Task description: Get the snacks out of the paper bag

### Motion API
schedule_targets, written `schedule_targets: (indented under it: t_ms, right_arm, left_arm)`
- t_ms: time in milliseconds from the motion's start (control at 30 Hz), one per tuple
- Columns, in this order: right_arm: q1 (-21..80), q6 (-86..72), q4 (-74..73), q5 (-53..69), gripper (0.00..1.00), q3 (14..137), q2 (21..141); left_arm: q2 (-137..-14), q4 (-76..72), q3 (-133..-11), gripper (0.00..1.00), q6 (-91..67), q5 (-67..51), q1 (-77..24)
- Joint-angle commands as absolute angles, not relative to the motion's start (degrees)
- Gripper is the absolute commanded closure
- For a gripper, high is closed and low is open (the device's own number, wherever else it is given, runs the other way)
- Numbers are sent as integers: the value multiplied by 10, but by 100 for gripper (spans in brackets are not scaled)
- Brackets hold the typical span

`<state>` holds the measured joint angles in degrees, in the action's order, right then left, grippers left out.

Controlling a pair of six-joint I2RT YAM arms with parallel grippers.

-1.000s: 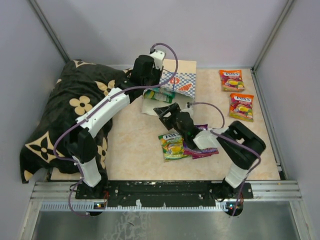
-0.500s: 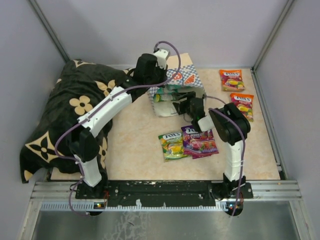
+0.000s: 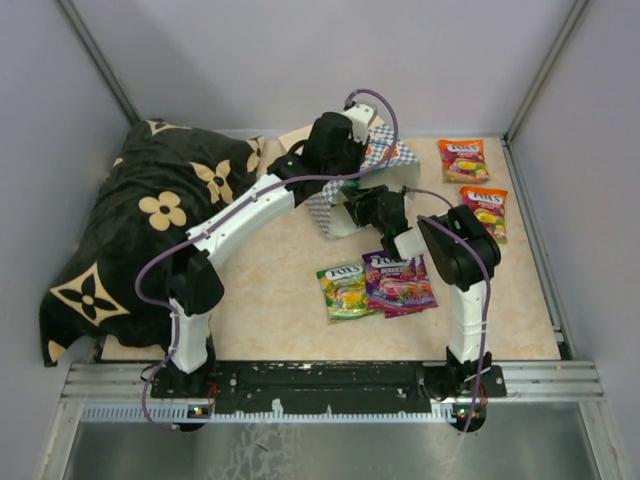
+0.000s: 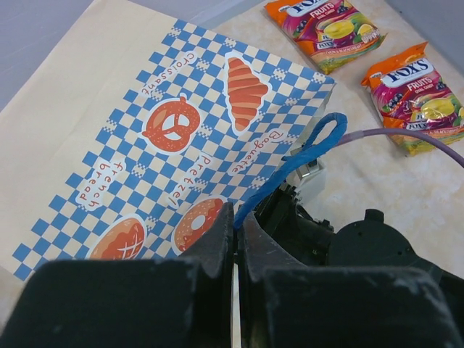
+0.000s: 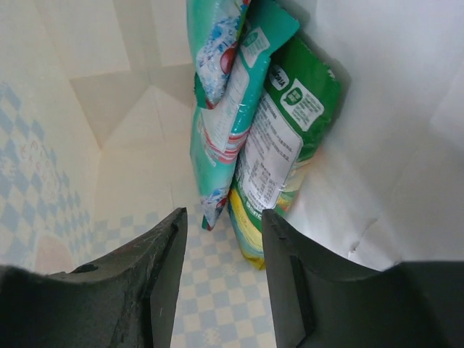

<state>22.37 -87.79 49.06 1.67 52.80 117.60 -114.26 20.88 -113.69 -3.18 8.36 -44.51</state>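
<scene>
Inside the paper bag [image 4: 203,145], the right gripper [image 5: 225,221] is partly open beside two snacks [image 5: 217,109], while the left gripper [image 4: 237,228] pinches the blue handle [image 4: 286,170], which could slip and close the bag.

From above, mostly covered by both wrists: the paper bag [image 3: 392,158], its mouth and the right jaws partly in sight. In the left wrist view, cut off by the top edge at 1 o'clock: one orange packet [image 4: 326,22]; cut off by the right edge at 3 o'clock: a second orange packet [image 4: 417,94]. Lost between the left jaws: the lower end of the blue cord handle [image 4: 304,156]. Inside the bag, cropped at 12 o'clock: the teal packet [image 5: 217,109], overlapping the green packet [image 5: 286,138] behind it. Too small to read: the green packet's back print. Cannot tell whether more packets lie deeper.
</scene>
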Motion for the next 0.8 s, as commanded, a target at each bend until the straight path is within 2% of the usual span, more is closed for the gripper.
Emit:
schedule_targets:
  t_ms: [0, 167, 767]
  right_arm:
    - [235, -902, 524, -69, 54, 532, 1190]
    - [244, -907, 537, -142, 54, 538, 1201]
    - [254, -873, 464, -111, 56, 707, 1311]
  left_arm:
    - [-1146, 204, -1165, 100, -37, 101, -452]
    - [-1153, 211, -1172, 100, -38, 104, -456]
    - [-1153, 221, -1172, 100, -34, 103, -466]
